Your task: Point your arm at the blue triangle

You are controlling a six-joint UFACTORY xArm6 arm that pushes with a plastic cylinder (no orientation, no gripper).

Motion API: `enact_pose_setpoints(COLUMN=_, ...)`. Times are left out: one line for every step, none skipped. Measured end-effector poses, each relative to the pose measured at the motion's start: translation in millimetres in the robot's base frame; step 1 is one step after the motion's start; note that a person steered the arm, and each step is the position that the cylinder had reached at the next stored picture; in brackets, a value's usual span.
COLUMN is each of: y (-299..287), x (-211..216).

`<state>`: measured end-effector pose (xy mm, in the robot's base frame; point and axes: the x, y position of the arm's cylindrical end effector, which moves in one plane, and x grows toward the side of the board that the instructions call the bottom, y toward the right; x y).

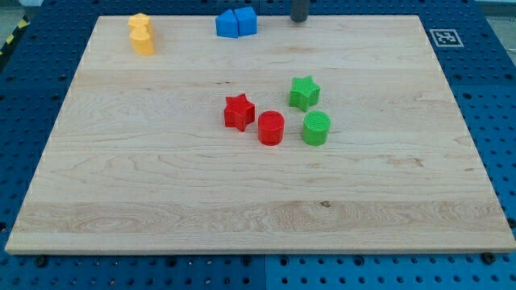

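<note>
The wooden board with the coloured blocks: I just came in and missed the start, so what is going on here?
A robot arm with a plain rod is working over a wooden board. My tip sits at the view's top edge, just right of the two blue blocks, which touch each other; it is apart from them. Two yellow blocks sit at the top left. Near the middle lie a red star, a red cylinder, a green star and a green cylinder, none near my tip.
</note>
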<state>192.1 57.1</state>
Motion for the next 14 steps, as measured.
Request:
enact_pose_setpoints(y=-25, x=1)
enact_pose_setpoints(y=-51, x=1)
enact_pose_setpoints(y=-66, x=0)
enact_pose_setpoints(y=-62, x=1)
enact_pose_setpoints(y=-32, x=27)
enact_pose_setpoints(y=-43, x=60)
enact_pose_setpoints(y=-91, x=79)
enact_pose_setpoints(y=-148, x=82)
enact_pose_setpoints(y=-208, x=60)
enact_pose_setpoints(y=-228, x=16)
enact_pose_setpoints(y=-225, x=0)
enact_pose_setpoints(y=-211, x=-1)
enact_pose_setpoints(y=-210, x=0)
enact_pose_setpoints(y=-195, x=-1)
